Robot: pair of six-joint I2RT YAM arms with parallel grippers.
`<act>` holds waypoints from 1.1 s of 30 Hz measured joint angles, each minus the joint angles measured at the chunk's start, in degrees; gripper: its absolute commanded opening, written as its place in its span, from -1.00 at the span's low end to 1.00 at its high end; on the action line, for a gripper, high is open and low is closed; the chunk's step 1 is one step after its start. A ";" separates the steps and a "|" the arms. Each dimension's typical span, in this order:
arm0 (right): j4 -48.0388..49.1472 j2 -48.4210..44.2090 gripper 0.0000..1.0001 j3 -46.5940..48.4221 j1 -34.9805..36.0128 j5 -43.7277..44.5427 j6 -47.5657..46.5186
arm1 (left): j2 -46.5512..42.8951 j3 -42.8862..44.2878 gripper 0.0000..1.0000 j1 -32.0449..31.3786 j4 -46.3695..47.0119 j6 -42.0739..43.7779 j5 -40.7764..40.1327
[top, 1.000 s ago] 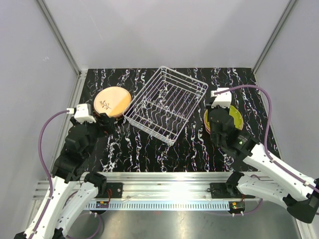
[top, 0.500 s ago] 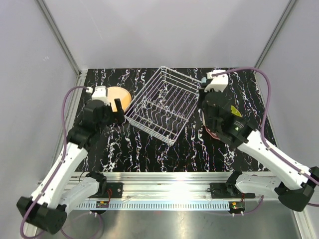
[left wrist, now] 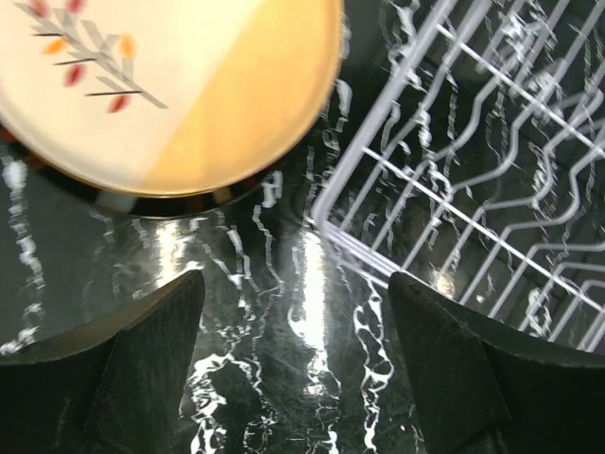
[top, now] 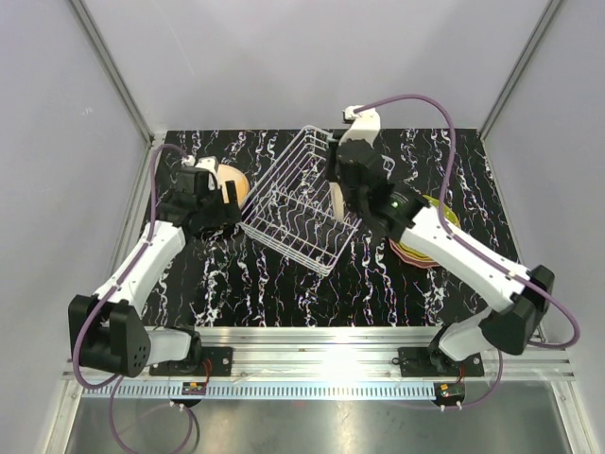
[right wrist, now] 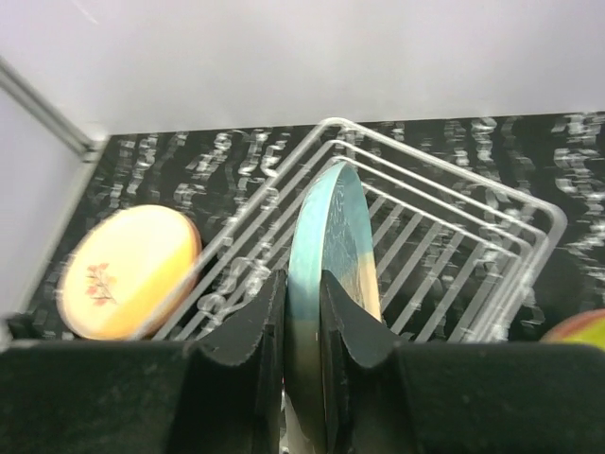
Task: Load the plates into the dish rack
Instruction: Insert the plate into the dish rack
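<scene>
The right gripper (right wrist: 302,307) is clamping a blue plate (right wrist: 331,227) by its rim, holding it on edge over the rack (right wrist: 454,255). The left gripper (left wrist: 293,303) is hanging with jaws apart above the table (left wrist: 236,284), between the peach plate (left wrist: 161,95) and the rack. More plates (top: 442,219) are lying stacked to the rack's right.

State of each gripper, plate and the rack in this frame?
dish rack: on the table, no plate released in it.
peach plate: flat, topping the left stack.
yellow-green plate: flat, topping the right stack, partly hidden.
cream-blue plate: on edge, held over the dish rack.
right gripper: shut on cream-blue plate.
left gripper: open, empty, above the table.
</scene>
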 measured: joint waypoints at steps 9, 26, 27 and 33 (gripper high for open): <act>3.48 11.78 -1.00 8.31 0.17 -3.06 8.72 | 2.32 0.07 0.24 1.11 2.27 0.00 10.60; 6.08 26.93 -1.00 21.77 4.96 2.23 16.61 | 3.80 -0.07 -0.17 1.53 3.30 -1.05 13.86; 6.12 27.21 -1.00 22.08 5.14 2.75 17.20 | 3.80 -0.26 -0.19 1.53 3.37 -1.14 13.97; 6.10 29.66 -1.00 24.76 5.55 7.19 20.48 | 3.74 -1.90 -0.21 1.53 3.19 -1.79 14.43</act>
